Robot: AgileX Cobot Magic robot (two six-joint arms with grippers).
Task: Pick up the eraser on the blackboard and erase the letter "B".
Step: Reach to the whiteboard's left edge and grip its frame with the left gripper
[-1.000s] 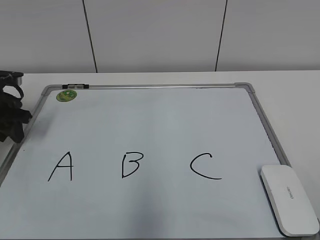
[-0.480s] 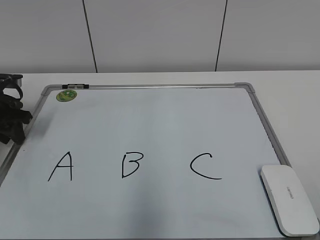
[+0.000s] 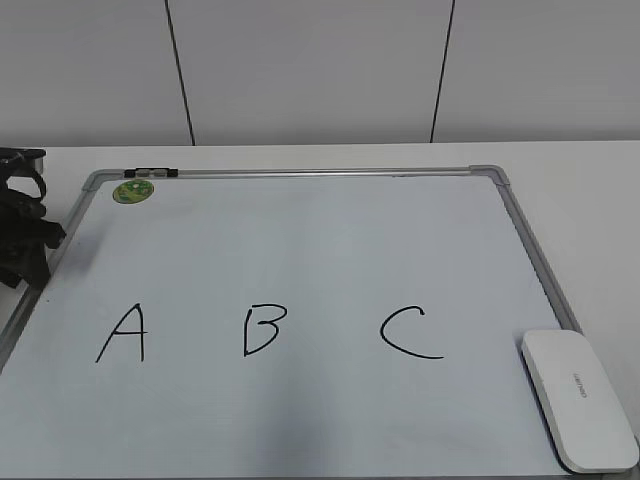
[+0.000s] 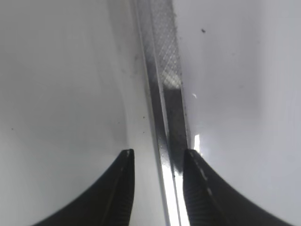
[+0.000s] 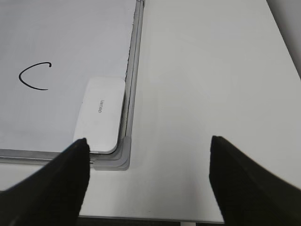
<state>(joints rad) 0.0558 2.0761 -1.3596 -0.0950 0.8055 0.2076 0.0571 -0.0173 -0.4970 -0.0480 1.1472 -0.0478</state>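
Note:
The blackboard (image 3: 520, 230) is a white board with a grey frame, lying flat on the table. The black letter "B" (image 3: 264, 330) is written in its lower middle, between "A" (image 3: 123, 333) and "C" (image 3: 410, 332). The white eraser (image 3: 578, 412) lies on the board's near right corner. In the right wrist view the eraser (image 5: 101, 115) is ahead and left of my right gripper (image 5: 148, 146), which is wide open and empty above the table beside that corner. My left gripper (image 3: 30, 262) is at the board's left edge. Its jaws (image 4: 157, 160) stand slightly apart over the frame (image 4: 164, 94), holding nothing.
A small green round sticker (image 3: 132, 190) and a dark clip (image 3: 150, 173) sit at the board's far left corner. The white table (image 5: 202, 70) extends to the right of the board. A panelled wall (image 3: 320, 70) stands behind. The table's near edge (image 5: 155, 219) is close below my right gripper.
My left gripper shifted slightly at the board's left edge and its jaws are closing now. The eraser and letters are unchanged.

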